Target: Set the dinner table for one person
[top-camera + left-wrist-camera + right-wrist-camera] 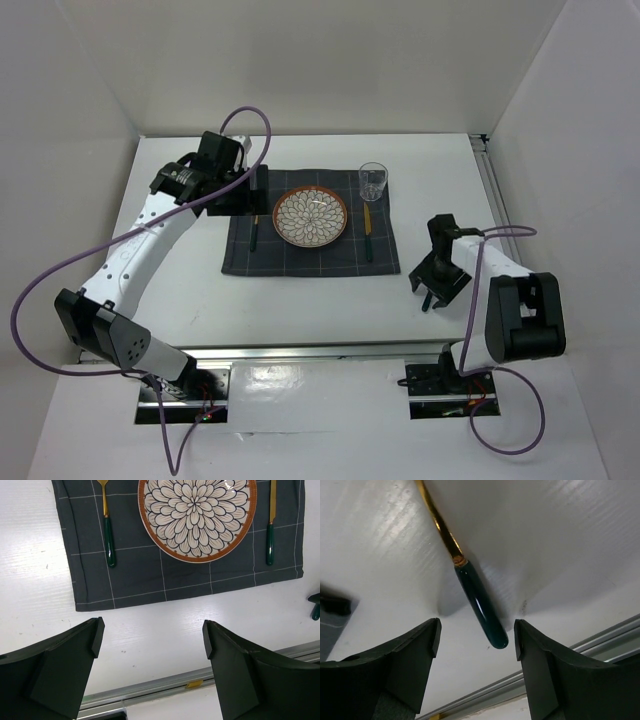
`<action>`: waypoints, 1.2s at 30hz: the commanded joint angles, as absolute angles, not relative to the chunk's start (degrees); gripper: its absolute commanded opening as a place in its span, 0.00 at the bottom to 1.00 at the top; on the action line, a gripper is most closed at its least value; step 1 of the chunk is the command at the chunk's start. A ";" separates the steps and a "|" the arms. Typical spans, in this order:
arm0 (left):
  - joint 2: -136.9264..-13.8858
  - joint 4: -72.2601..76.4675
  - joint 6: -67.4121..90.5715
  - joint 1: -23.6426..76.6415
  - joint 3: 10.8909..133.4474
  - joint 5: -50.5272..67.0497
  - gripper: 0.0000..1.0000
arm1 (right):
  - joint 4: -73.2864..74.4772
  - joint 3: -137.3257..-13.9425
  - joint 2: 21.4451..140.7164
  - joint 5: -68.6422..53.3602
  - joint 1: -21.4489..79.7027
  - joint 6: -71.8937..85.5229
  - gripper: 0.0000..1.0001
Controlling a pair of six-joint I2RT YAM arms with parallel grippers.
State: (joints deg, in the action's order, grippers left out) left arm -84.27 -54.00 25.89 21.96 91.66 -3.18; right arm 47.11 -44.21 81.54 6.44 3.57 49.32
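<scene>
The white dinner table (300,310) bears a dark grey checked placemat (310,235). On the placemat lie a floral plate (311,216), a gold fork with a green handle (106,525) left of it and a matching knife (270,530) right of it. A clear glass (373,180) stands at the placemat's far right corner. My left gripper (252,200) is open and empty, held above the fork side. My right gripper (425,293) is open, right of the placemat. In the right wrist view its jaws (477,635) stand either side of a third utensil's green handle (480,605), without touching it. The utensil's head is out of view.
Silver rails run along the near edge (320,350) and the right edge (495,190) of the table. White walls enclose the table at the back and on both sides. Purple cables loop from both arms.
</scene>
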 commanded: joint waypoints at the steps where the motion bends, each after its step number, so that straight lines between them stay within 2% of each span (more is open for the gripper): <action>1: -84.20 -53.35 26.54 22.06 91.14 -3.96 0.99 | 45.45 -43.42 82.79 7.03 3.34 51.15 0.71; 4: -84.20 -52.83 26.54 22.06 90.62 -4.57 0.99 | 42.99 -42.19 84.54 7.03 2.81 51.15 0.61; 5: -83.59 -52.82 26.54 22.06 90.62 -5.09 0.99 | 42.98 -42.19 85.33 7.55 2.81 50.63 0.51; 8: -83.58 -53.34 26.54 22.06 91.32 -5.62 0.99 | 42.45 -44.03 85.34 8.26 3.60 49.31 0.34; 9: -83.58 -53.35 26.54 22.06 92.01 -5.62 0.99 | 42.45 -45.69 84.47 9.48 4.13 48.78 0.22; 12: -83.58 -53.35 26.54 22.06 92.55 -5.62 0.99 | 43.59 -49.90 82.01 14.84 7.37 47.74 0.11; 15: -82.97 -53.35 27.59 22.06 92.55 -7.03 0.99 | 41.67 -55.17 80.86 16.35 10.72 41.24 0.10; 19: -82.97 -53.96 27.60 22.06 93.16 -8.08 0.99 | 39.29 -62.46 84.10 11.97 13.00 31.32 0.10; 24: -82.97 -54.58 28.12 22.06 93.16 -8.61 0.99 | 37.09 -70.12 95.87 2.73 13.54 24.88 0.12; 28: -81.75 -55.11 28.12 22.06 92.11 -8.61 0.99 | 37.00 -76.45 103.35 2.72 16.34 23.29 0.12; 32: -81.12 -55.11 27.60 21.53 91.06 -8.61 0.99 | 36.30 -77.78 108.71 2.72 17.84 21.88 0.12; 35: -80.60 -55.11 27.60 21.53 91.05 -9.14 0.99 | 35.77 -77.78 109.69 3.25 18.54 22.67 0.18; 36: -80.60 -55.11 27.60 21.53 91.05 -9.14 0.99 | 35.77 -77.78 110.47 3.25 18.54 22.68 0.23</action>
State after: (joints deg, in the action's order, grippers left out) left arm -82.85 -55.16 27.35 21.85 91.37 -8.05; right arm 37.28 -74.76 110.17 3.11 18.22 23.44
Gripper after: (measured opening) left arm 0.993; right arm 0.274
